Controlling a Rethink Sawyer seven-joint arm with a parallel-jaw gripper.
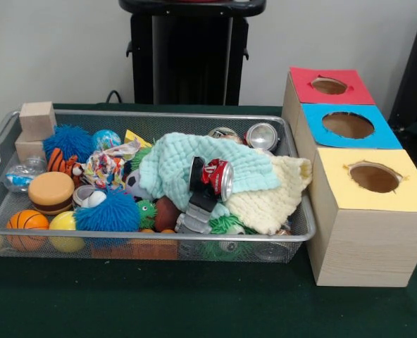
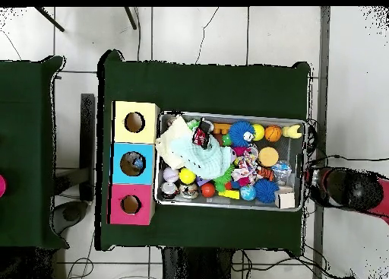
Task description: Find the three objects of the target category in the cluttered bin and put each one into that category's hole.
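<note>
— Where are the cans?

— One red can (image 1: 217, 179) lies on the mint cloth (image 1: 173, 163) in the middle of the wire bin (image 1: 301, 234). Two silver cans (image 1: 262, 135) sit at the bin's far corner, on the side nearest the boxes.

— And the holes?

— A red box (image 1: 330, 86), a blue box (image 1: 348, 125) and a yellow box (image 1: 374, 179) stand in a row just beside the bin on the green surface (image 1: 194, 303).

— Your gripper?

— My arm (image 2: 351, 189) shows off the bin's other end in the overhead view; whether my gripper is wide or narrow I cannot tell.
</note>
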